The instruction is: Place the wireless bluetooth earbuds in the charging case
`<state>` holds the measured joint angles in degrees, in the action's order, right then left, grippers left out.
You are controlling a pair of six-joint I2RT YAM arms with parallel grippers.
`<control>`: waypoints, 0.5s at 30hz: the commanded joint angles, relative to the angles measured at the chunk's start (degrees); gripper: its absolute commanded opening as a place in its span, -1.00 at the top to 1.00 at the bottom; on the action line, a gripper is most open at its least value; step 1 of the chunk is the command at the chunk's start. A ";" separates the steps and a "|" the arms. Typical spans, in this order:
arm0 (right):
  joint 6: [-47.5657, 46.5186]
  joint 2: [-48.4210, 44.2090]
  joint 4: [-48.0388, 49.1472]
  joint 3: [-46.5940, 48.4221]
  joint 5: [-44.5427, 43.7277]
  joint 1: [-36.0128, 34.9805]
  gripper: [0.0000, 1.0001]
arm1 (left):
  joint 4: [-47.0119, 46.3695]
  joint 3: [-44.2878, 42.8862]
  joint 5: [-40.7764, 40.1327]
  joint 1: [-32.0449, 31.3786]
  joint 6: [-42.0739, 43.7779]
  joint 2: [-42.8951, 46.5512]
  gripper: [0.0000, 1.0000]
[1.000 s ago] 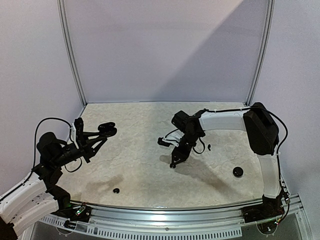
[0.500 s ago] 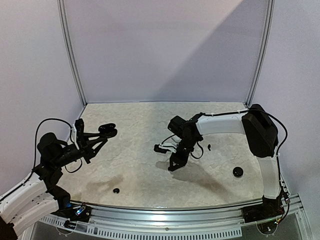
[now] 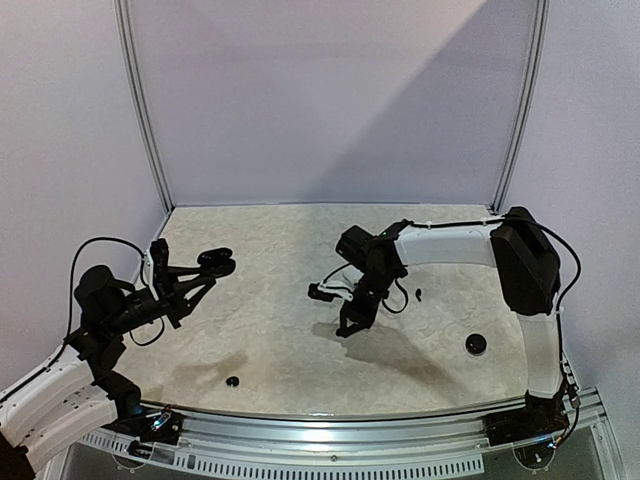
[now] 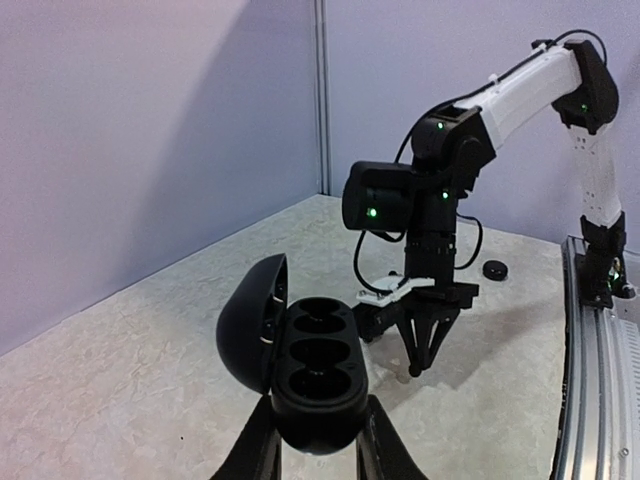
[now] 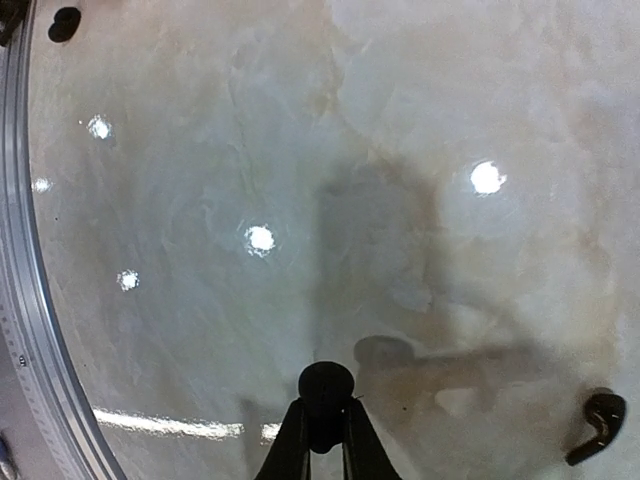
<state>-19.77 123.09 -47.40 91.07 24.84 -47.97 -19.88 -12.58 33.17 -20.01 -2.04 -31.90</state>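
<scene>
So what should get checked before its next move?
1. Case held in left gripper: ok.
2. Lid open: ok.
3. Slots free: ok, they look empty.
4. Bud pinched in right gripper: ok.
5. Bud above case: not ok, they are far apart.
6. Bud turned the right way for a slot: cannot tell.

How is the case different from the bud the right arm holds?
The case is big, the bud tiny. The case stands open; the bud is one solid lump. The left gripper holds the case, the right gripper the bud. Both are black.
</scene>
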 commanded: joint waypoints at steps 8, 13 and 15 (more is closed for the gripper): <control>-10.07 -21.58 5.02 4.83 -2.68 -0.76 0.99 | -5.57 -5.62 16.43 -2.34 10.24 -9.63 1.00; -16.18 -26.89 5.51 5.88 -2.86 -3.94 0.99 | -10.38 -8.21 17.88 -6.48 11.47 -18.30 1.00; -17.87 -27.65 5.60 6.41 -2.66 -5.14 0.99 | -12.39 -9.03 18.15 -8.69 14.22 -21.38 1.00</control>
<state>-31.88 96.31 -42.02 96.68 21.74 -50.26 -26.72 -19.57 48.38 -25.15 7.57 -48.66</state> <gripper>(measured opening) 0.098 0.208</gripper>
